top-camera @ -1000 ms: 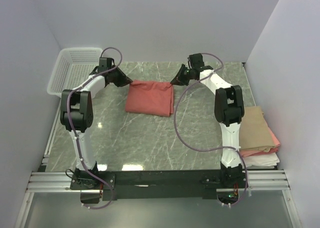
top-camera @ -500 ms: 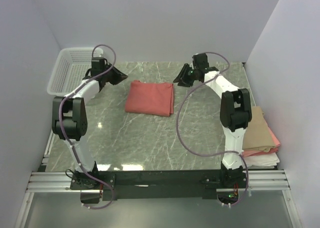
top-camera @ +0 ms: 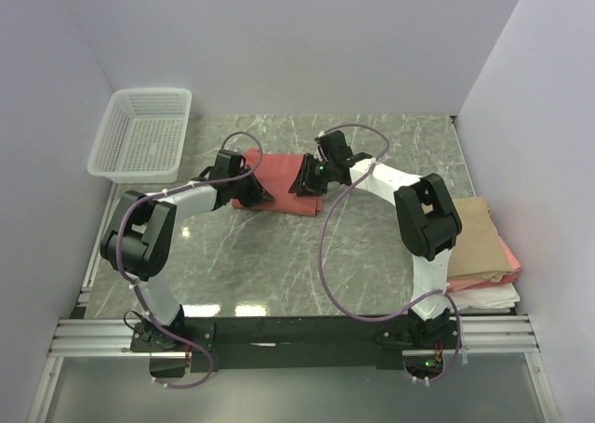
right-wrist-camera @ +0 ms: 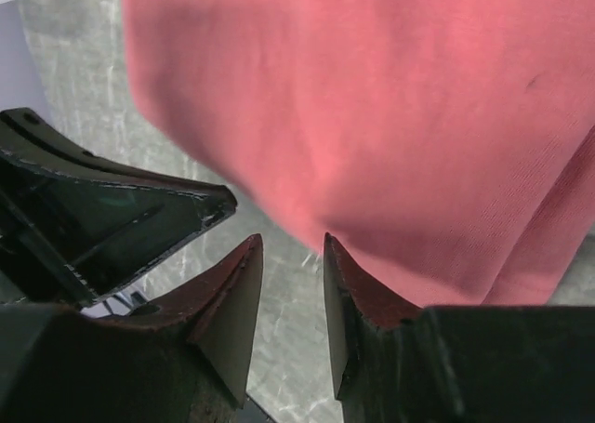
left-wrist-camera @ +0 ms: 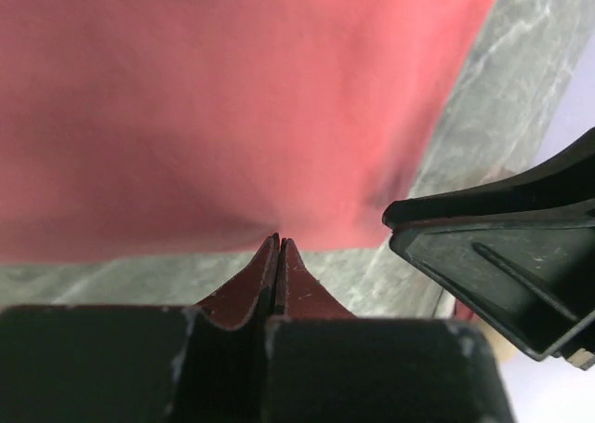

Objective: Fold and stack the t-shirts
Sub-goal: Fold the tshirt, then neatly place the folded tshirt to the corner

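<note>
1. Salmon-red t-shirt (top-camera: pixel 277 174) lies folded on the far middle of the marble table (top-camera: pixel 279 256), between the two pincers. The left gripper (top-camera: pixel 253 192) is at its near left edge and the right gripper (top-camera: pixel 307 177) at its right edge, both low over the cloth.
2. In the left wrist view, the left gripper's fingers are pressed tight together. Their tips meet right at the shirt's near hem, where the cloth puckers a little. Whether any fabric is nipped between them I cannot tell.
3. In the right wrist view, the right gripper's two fingers stand a little apart, with bare table showing through the gap. Nothing is held, and the shirt's edge lies just past the tips.
4. The shirt is a flat, roughly rectangular packet of even colour. A doubled layer shows along one side, and there is one small dark speck on top.
5. The cloth is soft, matt and finely knit. The table is glossy grey-green stone with pale veins. The fingers are dark, hard wedges tapering to thin tips.
6. Well apart, by the right wall, a folded tan shirt (top-camera: pixel 474 232) lies on a pink shirt (top-camera: pixel 508 256), which lies on a white shirt (top-camera: pixel 483 297). A white mesh basket (top-camera: pixel 144 135) sits at the far left corner.
</note>
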